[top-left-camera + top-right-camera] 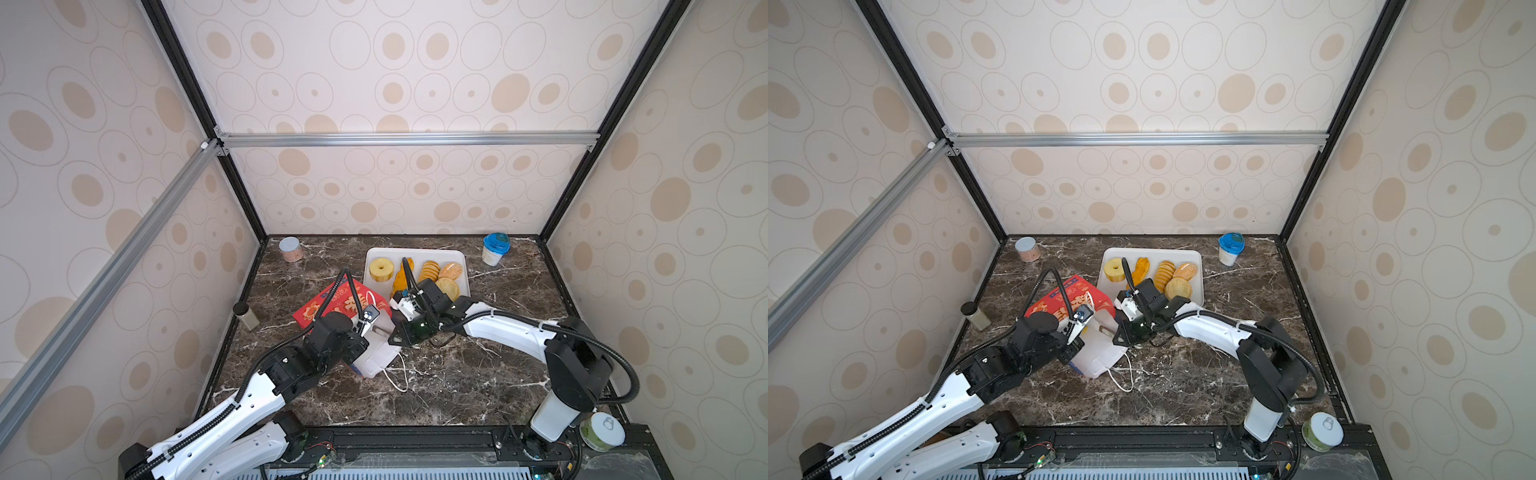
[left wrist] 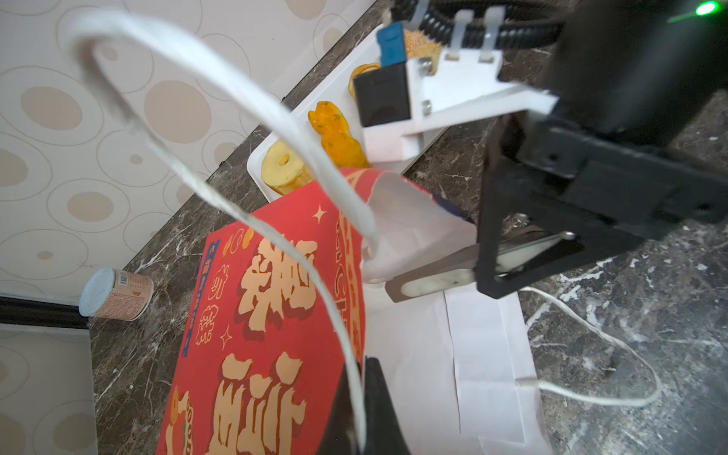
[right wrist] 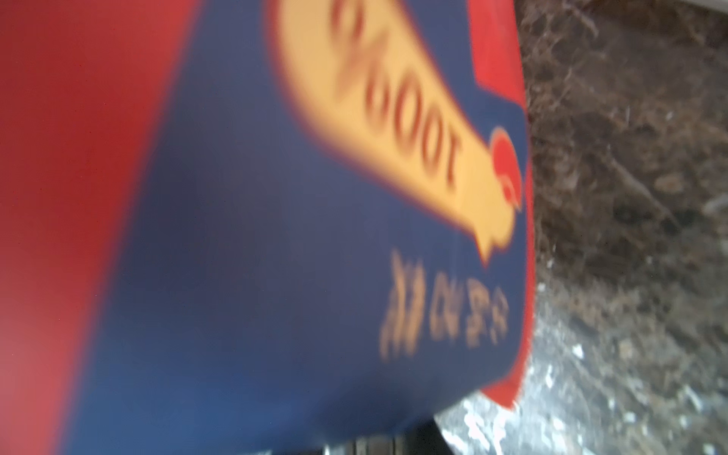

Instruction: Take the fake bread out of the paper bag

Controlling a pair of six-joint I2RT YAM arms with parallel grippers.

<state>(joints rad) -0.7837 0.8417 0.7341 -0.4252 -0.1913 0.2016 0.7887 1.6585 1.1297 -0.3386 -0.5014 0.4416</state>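
On the blue panel (image 3: 256,307) of the paper bag (image 3: 78,157), a tan banner (image 3: 394,130) reads "100%".

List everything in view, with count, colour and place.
paper bag: one, red, white lining, lying centre-left on table
fake bread: five visible, yellow to orange, on the tray
tray: one, white, back centre
can: one, pinkish, back left corner
cup: one, white with blue lid, back right
jar: one, dark lid, left edge
tin: one, green, front right
table: one, dark marble, under everything
left end effector: one, black, shut on bag's cord handle
right end effector: one, black, shut on a grey tool at bag's mouth
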